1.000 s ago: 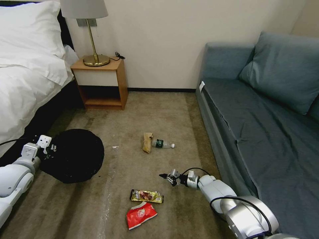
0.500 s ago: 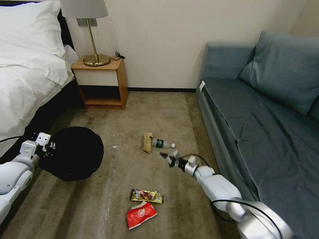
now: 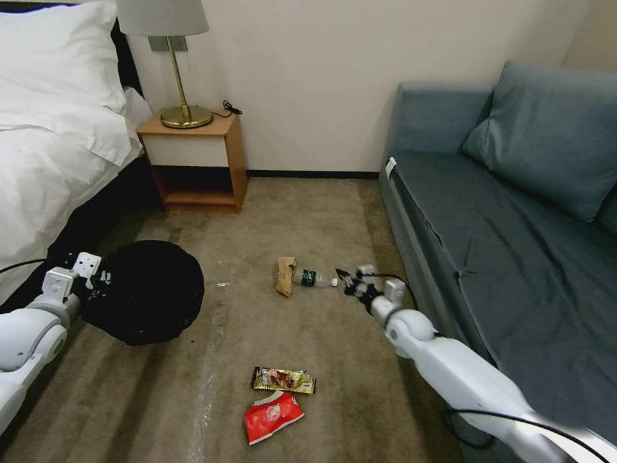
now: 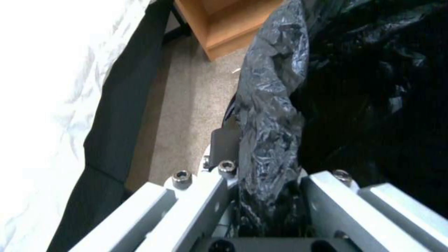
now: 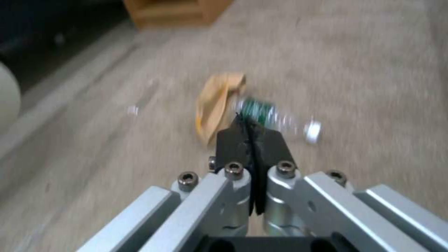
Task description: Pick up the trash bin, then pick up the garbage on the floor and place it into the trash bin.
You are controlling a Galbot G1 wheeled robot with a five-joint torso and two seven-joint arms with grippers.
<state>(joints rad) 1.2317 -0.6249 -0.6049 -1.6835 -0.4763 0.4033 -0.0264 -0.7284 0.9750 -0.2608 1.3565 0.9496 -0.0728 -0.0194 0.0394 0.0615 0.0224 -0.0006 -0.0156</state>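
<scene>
Right end effector (image 5: 250,140), fingers pressed together and empty, nears the bottle (image 3: 315,279); open before descending; left end effector (image 4: 261,196) clamps the trash bin (image 3: 144,292) liner.

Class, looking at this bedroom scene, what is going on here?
The left pincer grips the black liner at the rim of the trash bin, holding it beside the bed. The right pincer, shut and empty, reaches from well above the floor toward the bottle lying by the paper wrapper. Two snack bags lie on the carpet.

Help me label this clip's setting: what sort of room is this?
Most likely a hotel room or bedroom: a bed with white linen, a wooden nightstand bearing a brass lamp, and a blue-grey sofa on carpet.
</scene>
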